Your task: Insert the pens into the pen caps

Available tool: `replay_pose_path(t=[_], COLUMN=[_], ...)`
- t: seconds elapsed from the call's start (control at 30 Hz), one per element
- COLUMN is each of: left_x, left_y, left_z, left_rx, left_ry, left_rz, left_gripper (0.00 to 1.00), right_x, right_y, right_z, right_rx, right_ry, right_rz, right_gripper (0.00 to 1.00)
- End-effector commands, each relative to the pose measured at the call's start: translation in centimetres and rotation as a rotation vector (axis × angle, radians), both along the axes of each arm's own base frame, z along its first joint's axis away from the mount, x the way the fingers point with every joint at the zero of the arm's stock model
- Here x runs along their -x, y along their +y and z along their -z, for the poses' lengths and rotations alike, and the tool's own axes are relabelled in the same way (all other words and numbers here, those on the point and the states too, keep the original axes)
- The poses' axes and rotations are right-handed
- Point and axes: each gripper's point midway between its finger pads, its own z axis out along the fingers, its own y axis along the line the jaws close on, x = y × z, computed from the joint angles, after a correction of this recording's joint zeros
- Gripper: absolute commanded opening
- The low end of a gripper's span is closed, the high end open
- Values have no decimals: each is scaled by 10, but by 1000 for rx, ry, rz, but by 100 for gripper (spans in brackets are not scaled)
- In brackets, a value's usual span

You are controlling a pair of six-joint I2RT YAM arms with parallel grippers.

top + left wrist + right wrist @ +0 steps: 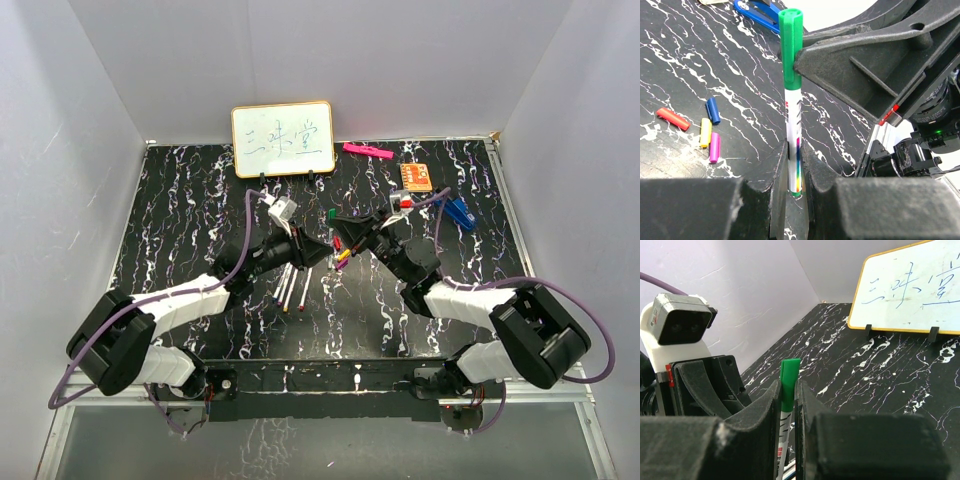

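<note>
Pen (792, 115) with a white body stands straight up above the counter (690, 60), in the middle between the two arms. It has small red and black print on its side, too small to read, and a rainbow stripe lower down. A green cap (790, 45) sits on its top end.

At the back of the counter a whiteboard (283, 140) stands on two little black feet. Three blue signs are drawn on it by hand, and they look like Chinese writing. To the right of it lies a flat pink bar (367, 151). Next comes an orange card (417, 177), and a blue clip (460, 212) lies a bit nearer. The marks on the orange card are too small to read.

More white pens (290, 285) lie side by side on the counter near the left arm. Four loose caps lie close together on the counter: a red cap (673, 119), a blue cap (713, 110), a yellow cap (705, 132) and a pink cap (714, 147). The yellow one and the pink one are just beside each other.

The left hand (796, 152) is closed on the lower part of the pen, with one finger on each side. The right hand (787, 386) is closed on the green cap and squeezes it from both sides. The right hand is just above the left hand. In the left wrist view it hides much of the counter on the right.
</note>
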Motion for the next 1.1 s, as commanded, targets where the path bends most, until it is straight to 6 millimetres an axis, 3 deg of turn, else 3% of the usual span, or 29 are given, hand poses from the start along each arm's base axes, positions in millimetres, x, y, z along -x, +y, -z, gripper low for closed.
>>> replay_pose_path(t=[0.0, 0.1, 0.23, 0.37, 0.53, 0.63, 0.73, 0.87, 0.9, 0.93, 0.97, 1.0, 1.07], left_x=[-32, -38, -44, -47, -46, -49, -57, -69, -73, -78, -83, -88, -99], left_y=[32, 36, 32, 26, 34, 49, 68, 89, 94, 100, 105, 110, 118], left_z=[-179, -178, -156, -120, -68, -53, -44, -36, -34, -32, -30, -26, -17], left_rx=[366, 368, 315, 240, 112, 24, -77, -148, -154, -160, -170, -185, -229], left_ry=[-435, -422, -360, -271, -166, -160, -166, -154, -147, -141, -131, -117, -83], left_rz=[-174, -180, -170, -153, -185, -258, -340, -415, -431, -447, -465, -479, -501], left_gripper=[0, 0, 0, 0, 0, 0, 0, 0, 0, 0, 0, 0, 0], right_x=[51, 55, 49, 30, -3, -17, -30, -43, -44, -47, -48, -50, -55], right_y=[12, 15, 20, 34, 45, 41, 22, -14, -22, -31, -38, -44, -52], right_z=[131, 133, 119, 84, 22, 5, 6, 21, 24, 26, 26, 26, 24], right_rx=[282, 284, 247, 202, 160, 189, 250, 371, 391, 405, 410, 408, 386], right_ry=[331, 340, 317, 246, 123, 98, 119, 147, 150, 153, 156, 159, 171], right_rz=[-157, -164, -160, -149, -78, -13, 110, 291, 324, 356, 378, 391, 390], right_gripper=[0, 0, 0, 0, 0, 0, 2, 21, 32, 55, 87, 97, 98])
